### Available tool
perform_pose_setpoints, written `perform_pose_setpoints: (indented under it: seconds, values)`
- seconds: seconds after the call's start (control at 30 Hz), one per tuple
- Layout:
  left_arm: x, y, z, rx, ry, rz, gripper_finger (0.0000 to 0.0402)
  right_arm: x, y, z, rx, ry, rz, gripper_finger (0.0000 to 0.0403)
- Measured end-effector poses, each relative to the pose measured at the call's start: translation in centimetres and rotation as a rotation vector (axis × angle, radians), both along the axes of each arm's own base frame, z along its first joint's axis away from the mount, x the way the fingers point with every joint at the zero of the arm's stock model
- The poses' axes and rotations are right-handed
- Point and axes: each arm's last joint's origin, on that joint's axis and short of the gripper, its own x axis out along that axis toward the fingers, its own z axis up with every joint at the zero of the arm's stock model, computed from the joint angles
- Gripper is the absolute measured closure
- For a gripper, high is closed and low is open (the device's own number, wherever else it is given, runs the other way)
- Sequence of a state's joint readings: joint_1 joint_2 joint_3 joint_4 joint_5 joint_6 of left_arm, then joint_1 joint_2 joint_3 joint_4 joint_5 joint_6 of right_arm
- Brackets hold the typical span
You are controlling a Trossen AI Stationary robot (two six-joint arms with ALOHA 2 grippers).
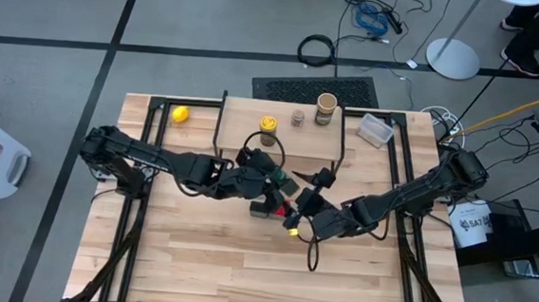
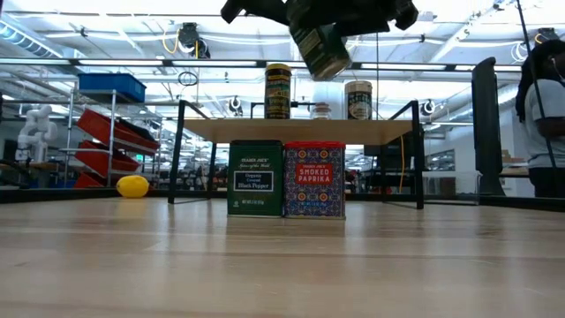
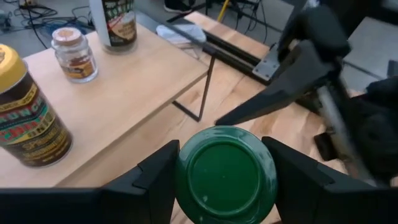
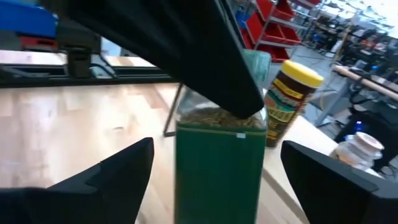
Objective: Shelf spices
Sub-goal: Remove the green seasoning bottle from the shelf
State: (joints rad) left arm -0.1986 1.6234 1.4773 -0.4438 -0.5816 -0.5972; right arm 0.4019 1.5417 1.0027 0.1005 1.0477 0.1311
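Gripping the round green-lidded glass jar by its lid above the counter, the left hand hovers beside the light wooden shelf, facing the open-fingered right hand

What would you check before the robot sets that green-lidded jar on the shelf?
1. Left gripper shut on the green-lidded jar: ok.
2. Jar lifted off the table: ok.
3. Right gripper open, fingers either side of the jar, not gripping: ok.
4. Free room on the shelf beside the yellow-lidded jar: ok.
5. Jar upright: not ok, tilted in the low view.
6. Two tins standing in front of the shelf: ok.
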Motion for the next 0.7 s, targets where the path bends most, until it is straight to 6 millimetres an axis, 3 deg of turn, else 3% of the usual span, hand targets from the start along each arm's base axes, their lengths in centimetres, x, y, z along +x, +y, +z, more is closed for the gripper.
perform_pose_setpoints:
  seconds: [0.3, 0.6, 0.7]
  values:
    - [0.1, 0.0, 0.2, 0.004, -0.019, 0.01, 0.0189, 0.6, -1.5, -0.3, -0.005, 0.011, -0.044, 0.0103]
    - [0.1, 0.1, 0.2, 0.033, -0.016, 0.024, 0.0187, 1.1, -1.8, -0.9, -0.012, 0.036, -0.036, 0.021]
    - [0.1, 0.1, 0.2, 0.039, -0.014, 0.025, 0.0179, 1.1, -1.8, -0.9, -0.013, 0.037, -0.034, 0.0219]
